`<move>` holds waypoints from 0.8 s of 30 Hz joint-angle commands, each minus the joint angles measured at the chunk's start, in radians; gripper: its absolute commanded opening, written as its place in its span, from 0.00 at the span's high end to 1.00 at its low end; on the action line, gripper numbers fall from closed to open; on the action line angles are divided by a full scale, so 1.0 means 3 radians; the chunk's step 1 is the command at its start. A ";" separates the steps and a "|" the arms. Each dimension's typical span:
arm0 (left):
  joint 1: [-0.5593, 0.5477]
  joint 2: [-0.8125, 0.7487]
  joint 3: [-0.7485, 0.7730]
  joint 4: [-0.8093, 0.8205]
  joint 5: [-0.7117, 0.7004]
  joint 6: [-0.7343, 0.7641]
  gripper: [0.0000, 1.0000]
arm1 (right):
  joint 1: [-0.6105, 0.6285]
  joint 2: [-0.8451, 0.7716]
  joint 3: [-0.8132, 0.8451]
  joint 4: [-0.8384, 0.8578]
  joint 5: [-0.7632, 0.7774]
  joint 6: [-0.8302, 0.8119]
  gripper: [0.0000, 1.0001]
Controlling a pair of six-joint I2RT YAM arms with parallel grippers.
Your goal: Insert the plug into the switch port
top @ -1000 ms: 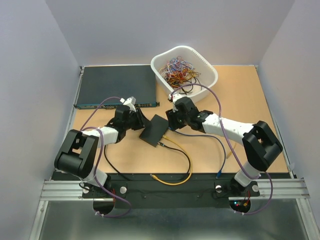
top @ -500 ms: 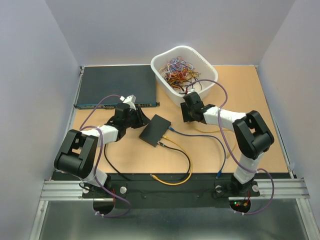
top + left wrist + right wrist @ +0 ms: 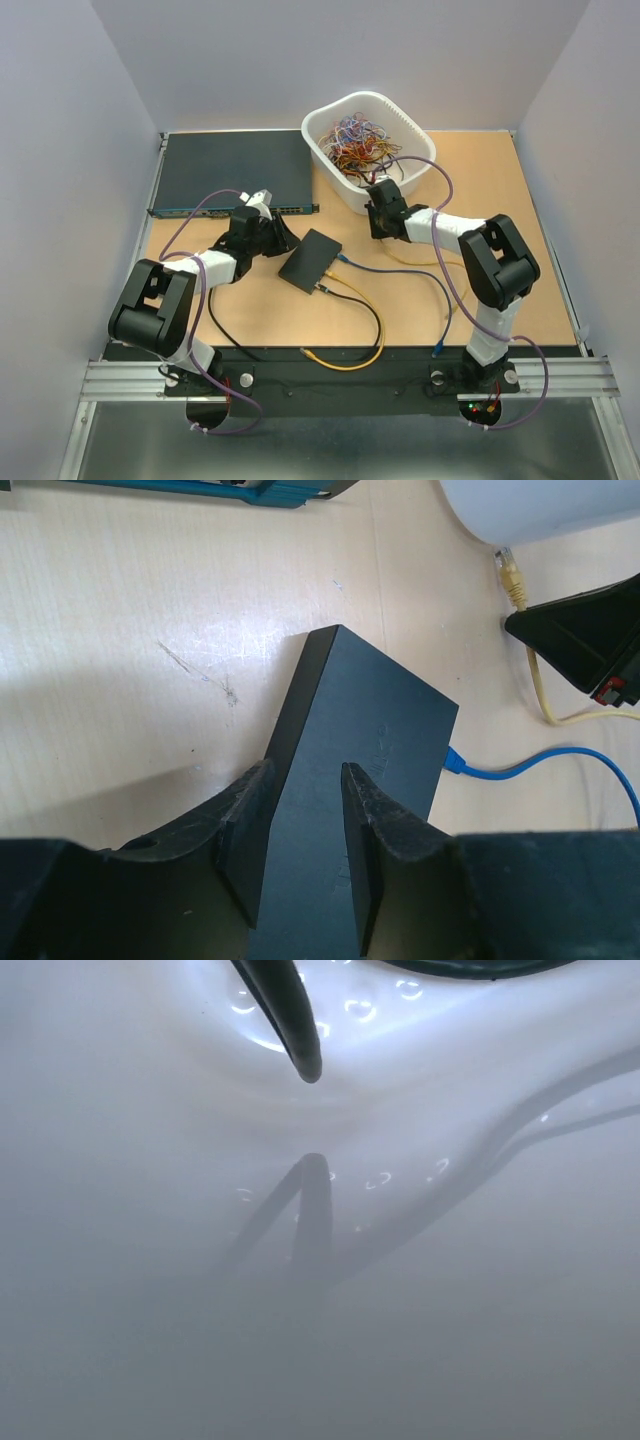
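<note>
Your left fingers [image 3: 305, 850] are part open at the small black switch box [image 3: 350, 780], blue plug [image 3: 455, 763] already inserted; your right fingers [image 3: 378, 222] are closed near the white basket [image 3: 420, 160].

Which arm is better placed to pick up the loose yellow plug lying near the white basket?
Right. Its claw sits against the white plastic basket, close to the yellow plug, and appears to hold nothing. The left claw hovers part open over the edge of the small flat black box.
</note>
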 commanded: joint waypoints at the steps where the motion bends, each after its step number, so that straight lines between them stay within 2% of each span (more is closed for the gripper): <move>1: 0.0017 -0.0141 -0.0045 0.0090 0.0000 0.0072 0.56 | -0.0016 0.0020 0.0062 0.0054 -0.0207 0.0009 0.97; 3: 0.0017 -0.0218 -0.0075 0.0116 0.0030 0.0062 0.57 | -0.0016 -0.0067 0.0016 0.0115 -0.0350 0.0004 1.00; 9: 0.0012 -0.0581 -0.0224 0.0310 0.0158 -0.0020 0.57 | -0.0021 -0.0619 -0.0281 0.0294 -0.0938 -0.0114 1.00; 12: 0.0002 -0.0841 -0.0321 0.0412 0.0229 -0.0102 0.56 | -0.0016 -0.0951 -0.0403 0.0356 -0.1469 -0.0201 0.99; 15: -0.0034 -0.1173 -0.0469 0.0555 0.0321 -0.0194 0.56 | -0.0021 -0.1217 -0.0516 0.0468 -0.2382 -0.0232 1.00; 20: -0.0151 -0.1517 -0.0648 0.0862 0.0434 -0.0388 0.55 | -0.0011 -0.1453 -0.0603 0.0622 -0.3075 -0.0232 1.00; 24: -0.0411 -0.1650 -0.0715 0.1062 0.0419 -0.0547 0.52 | -0.0001 -0.1519 -0.0639 0.0703 -0.3550 -0.0227 1.00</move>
